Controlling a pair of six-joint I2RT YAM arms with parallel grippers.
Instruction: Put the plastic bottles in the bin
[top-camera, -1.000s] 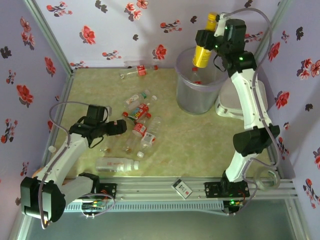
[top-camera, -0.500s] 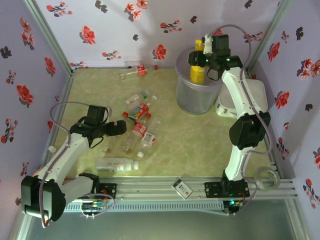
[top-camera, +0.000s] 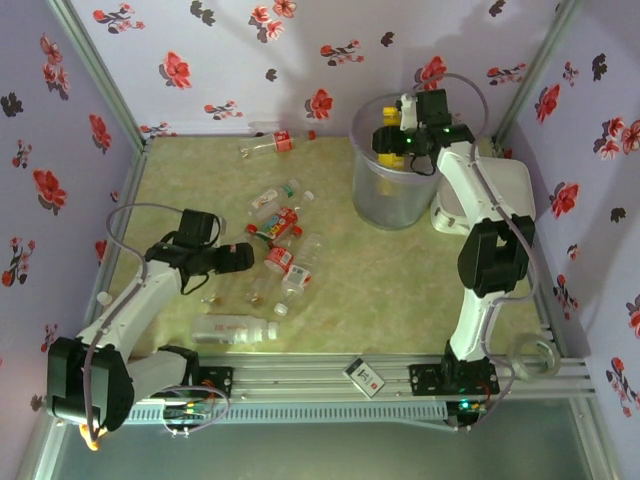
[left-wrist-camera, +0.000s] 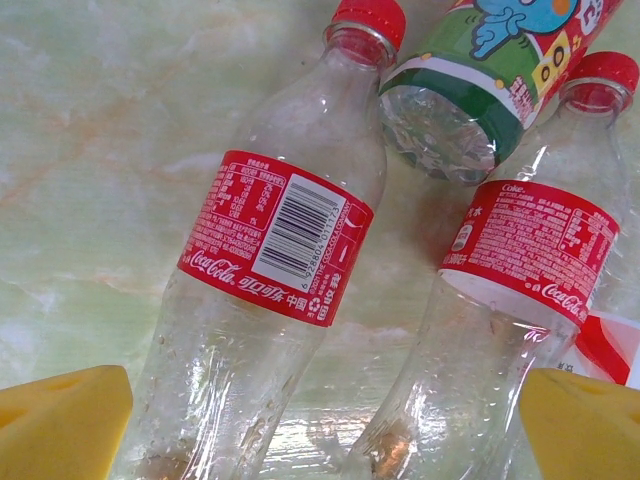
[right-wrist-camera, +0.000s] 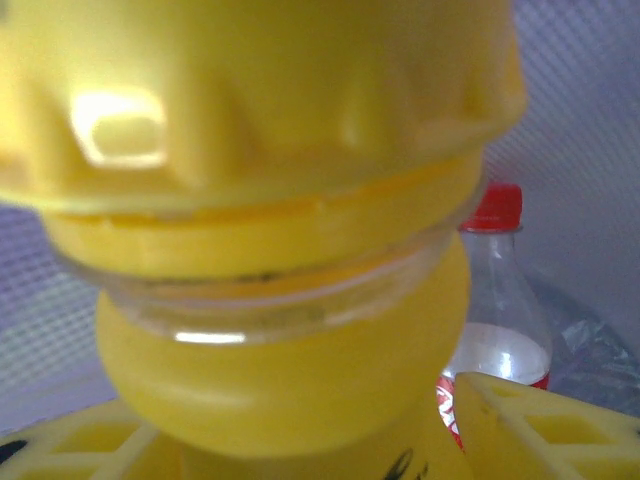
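At the bin's mouth, far right of the table, my right gripper (top-camera: 393, 140) is clamped on the neck of a yellow bottle (right-wrist-camera: 280, 330). The right wrist view shows its cap and neck ring pressed close to the lens with a finger on each side. The bottle hangs inside the rim of the bin (top-camera: 372, 195), body pointing down. Behind it, a red-capped bottle (right-wrist-camera: 495, 300) already stands inside the translucent wall. I judge that only the release is outstanding on this side.

My left gripper (top-camera: 245, 258) sits spread wide at the near-left edge of the loose cluster of plastic bottles (top-camera: 285, 250) and holds nothing. Its yellow fingers (left-wrist-camera: 60, 425) show at both lower corners of the wrist view. Two red-labelled bottles lie directly ahead: one (left-wrist-camera: 270, 290) nearer the left finger, the other (left-wrist-camera: 520, 270) nearer the right. Their bases point toward the gripper, their caps away, so the long axes run roughly along the line of approach. A green-labelled bottle (left-wrist-camera: 450, 110) rests between them near the caps.

The left arm is plainly the nearer to this cluster. A straight advance would, in my judgement, straddle at most one bottle rather than both.
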